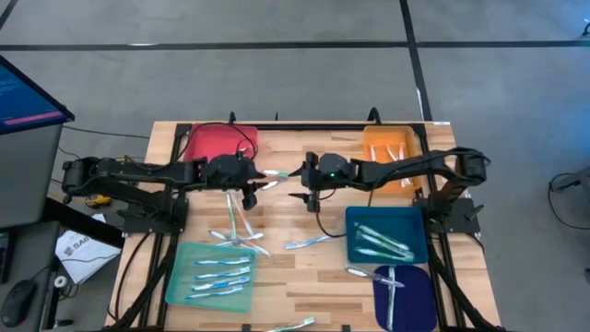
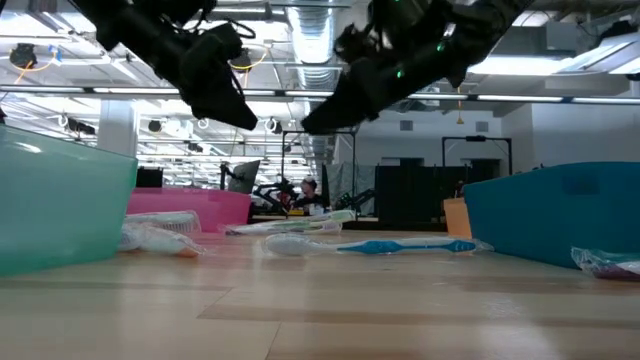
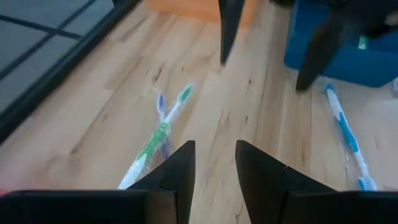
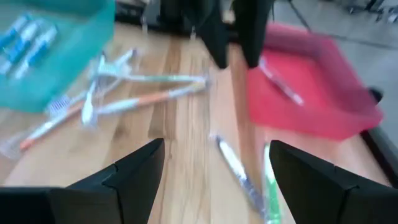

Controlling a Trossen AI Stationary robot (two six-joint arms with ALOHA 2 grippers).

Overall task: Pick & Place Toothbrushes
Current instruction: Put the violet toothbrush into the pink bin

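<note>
2 pincers hover mid-bench: left pincer (image 1: 250, 196) parted, empty, above a green toothbrush (image 3: 163, 127); right pincer (image 1: 311, 196) wide open. No writing legible.

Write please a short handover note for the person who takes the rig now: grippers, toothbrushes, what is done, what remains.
Left gripper: above mid-table, jaws apart, holding nothing.
Right gripper: facing it, open wide, empty.
Done: toothbrushes already lie in the teal tray, blue tray, orange tray and purple tray; one shows in the red tray.
Left: loose ones on the table: a green toothbrush under the grippers, a blue toothbrush mid-table, a crossed pile by the teal tray, one at the front edge.
</note>
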